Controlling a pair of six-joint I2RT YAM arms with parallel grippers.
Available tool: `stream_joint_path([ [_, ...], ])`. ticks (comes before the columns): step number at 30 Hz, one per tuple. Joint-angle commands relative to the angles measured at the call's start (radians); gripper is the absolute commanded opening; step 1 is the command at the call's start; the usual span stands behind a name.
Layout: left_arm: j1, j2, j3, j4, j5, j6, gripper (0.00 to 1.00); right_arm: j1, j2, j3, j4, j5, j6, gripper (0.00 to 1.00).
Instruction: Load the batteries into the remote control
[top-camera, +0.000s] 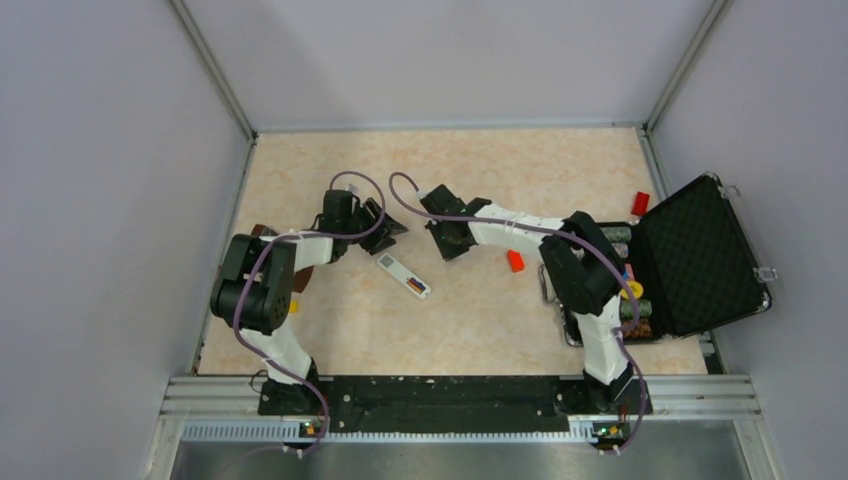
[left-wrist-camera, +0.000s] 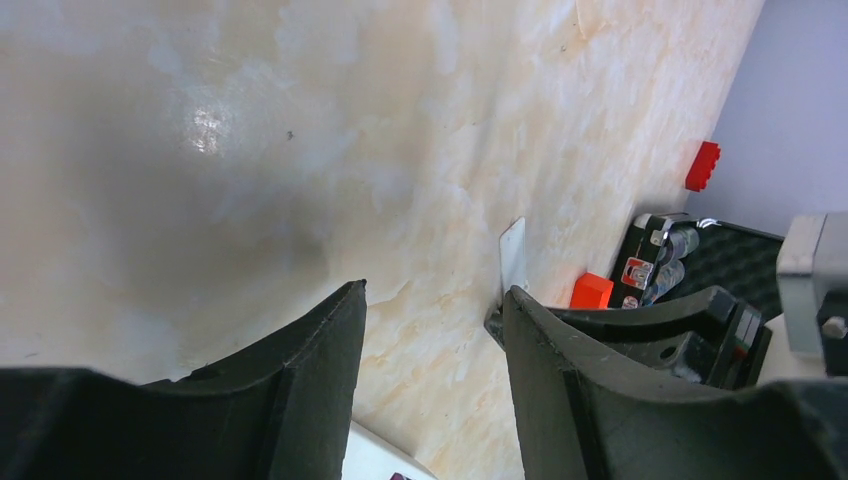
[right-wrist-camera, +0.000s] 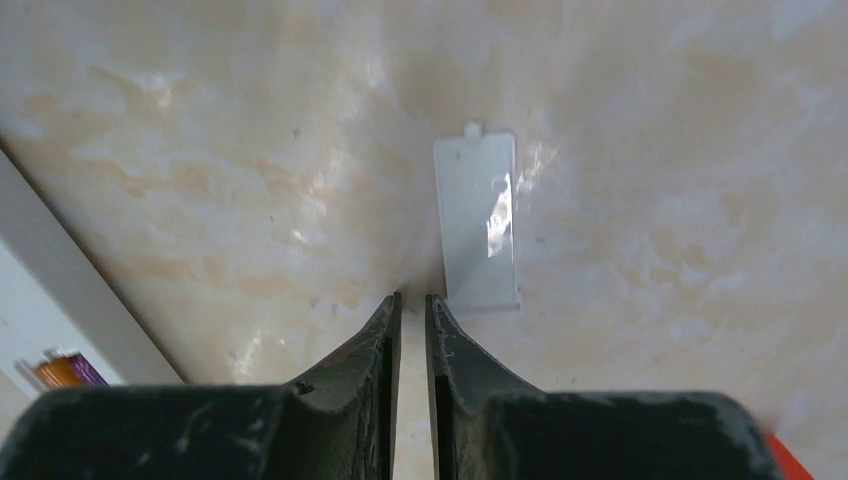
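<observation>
My right gripper (right-wrist-camera: 412, 298), fingers pinched almost together on nothing, has the white plate (right-wrist-camera: 477, 225) at 1 o'clock. My left gripper (left-wrist-camera: 432, 290) gapes empty, the remote control (top-camera: 404, 275) at 5 o'clock.

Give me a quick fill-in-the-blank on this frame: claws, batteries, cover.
1. The left claw, with nothing between its fingers, is ___.
2. The right claw, tips at the near edge of the white battery cover, is ___.
3. Both batteries sit in the ___.
Missing: open; shut; remote control.
</observation>
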Motion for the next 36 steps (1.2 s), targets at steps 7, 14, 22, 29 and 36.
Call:
stream_joint_path([
  [7, 0.003, -0.047, 0.027, -0.036, -0.024, 0.051, 0.57, -0.007, -0.126, -0.05, -0.086, -0.043, 0.001, 0.18],
  [14, 0.003, -0.072, 0.053, -0.101, -0.049, 0.099, 0.57, -0.032, -0.12, 0.075, -0.17, 0.006, -0.015, 0.55],
  [22, 0.009, -0.072, 0.08, -0.124, -0.061, 0.11, 0.57, -0.039, 0.062, 0.304, -0.338, 0.052, -0.033, 0.6],
  [29, 0.029, -0.06, 0.087, -0.125, -0.061, 0.117, 0.57, -0.049, 0.122, 0.352, -0.381, 0.011, -0.049, 0.63],
  [36, 0.051, -0.052, 0.09, -0.127, -0.054, 0.125, 0.57, -0.057, 0.182, 0.389, -0.422, -0.02, -0.054, 0.56],
])
